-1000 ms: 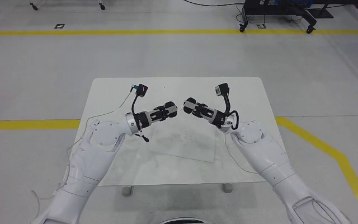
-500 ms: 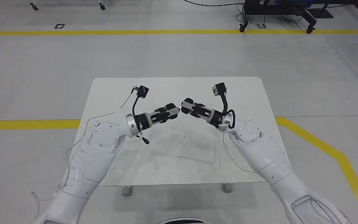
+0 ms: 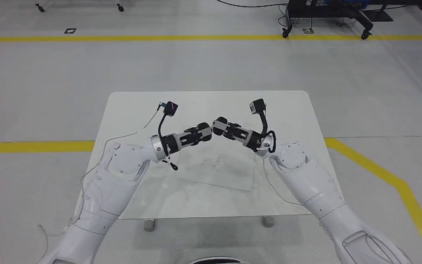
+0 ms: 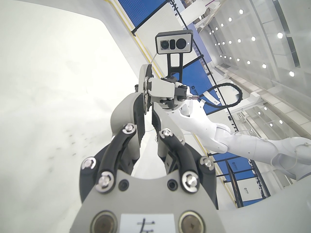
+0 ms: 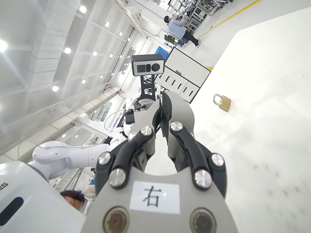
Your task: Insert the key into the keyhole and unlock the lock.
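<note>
Top view: the left arm (image 3: 175, 140) and the right arm (image 3: 247, 137) meet tip to tip above the middle of the surface (image 3: 283, 105), near the frame's centre. I judge this to be a hand-over or re-grip of the key in mid-air, so that one arm ends up holding it at a usable angle. The key itself is too small to make out.

Left wrist view: the left jaws are drawn almost together, their pads (image 4: 139, 112) parted by a thin slit. The right jaws touch their tips at mid-frame. What sits in the slit is hidden.

Right wrist view: the right jaws are pressed together, with nothing visible between them. The padlock (image 5: 225, 104) lies flat on the surface, right of centre, unheld and well apart from both arms. Its long axis runs from upper left to lower right, with the shackle toward the upper left. The keyhole end, facing lower right, is out of sight.
</note>
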Available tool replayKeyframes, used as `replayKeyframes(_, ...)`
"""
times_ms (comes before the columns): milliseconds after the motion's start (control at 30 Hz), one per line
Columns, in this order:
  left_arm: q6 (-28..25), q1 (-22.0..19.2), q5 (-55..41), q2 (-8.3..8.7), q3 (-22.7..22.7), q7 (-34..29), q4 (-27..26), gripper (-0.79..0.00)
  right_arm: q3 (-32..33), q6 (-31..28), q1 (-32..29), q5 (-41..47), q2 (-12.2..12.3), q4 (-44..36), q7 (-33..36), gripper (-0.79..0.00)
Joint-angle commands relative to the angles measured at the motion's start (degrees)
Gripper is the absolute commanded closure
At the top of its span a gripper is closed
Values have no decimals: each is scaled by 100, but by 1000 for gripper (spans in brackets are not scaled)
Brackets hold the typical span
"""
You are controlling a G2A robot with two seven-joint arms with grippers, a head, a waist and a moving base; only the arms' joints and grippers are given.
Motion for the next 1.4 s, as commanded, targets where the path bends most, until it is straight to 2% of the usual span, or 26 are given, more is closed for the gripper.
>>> replayKeyframes(0, -16, 1, -5, 2, -7, 2, 4, 0, 10, 32, 6, -2, -3, -8, 6, 0)
replayKeyframes(300, -2, 5, -20, 12, -41, 19, 23, 0, 28, 47, -24, -43, -15, -35, 86, 0)
replayKeyframes(333, 0, 6, -22, 12, -42, 22, 22, 0, 36, 25, -34, -29, -15, -35, 98, -111)
replayKeyframes(367, -6, 4, -23, 13, -45, 25, 20, 0, 44, 3, -43, -17, -15, -32, 112, -262)
replayKeyframes(400, -12, 4, -24, 13, -46, 26, 23, 0, 53, -11, -52, -13, -14, -26, 125, -308)
replayKeyframes(600, -46, -5, -46, 24, -75, -30, 33, 0, 137, -20, -64, 51, -2, -61, 259, -332)
replayKeyframes(733, -59, 13, -43, 41, -134, -52, 22, 0, 242, -18, -84, 178, 18, -107, 377, -385)
replayKeyframes(767, -64, 21, -53, 46, -157, -63, 20, 0, 287, -40, -104, 215, 28, -108, 408, -520)
replayKeyframes(800, -66, 31, -74, 53, -186, -78, 15, 0, 335, -70, -138, 266, 40, -106, 445, -785)
replayKeyframes(933, -119, 127, -223, 110, -412, -283, -88, 0, 335, -70, -138, 266, 40, -106, 445, -785)
replayKeyframes(1033, 52, 228, -210, 172, -637, -450, -253, 0, 335, -70, -138, 266, 40, -106, 445, -785)
replayKeyframes(1367, 65, 237, -196, 180, -657, -490, -278, 0, 335, -70, -138, 266, 40, -106, 445, -785)
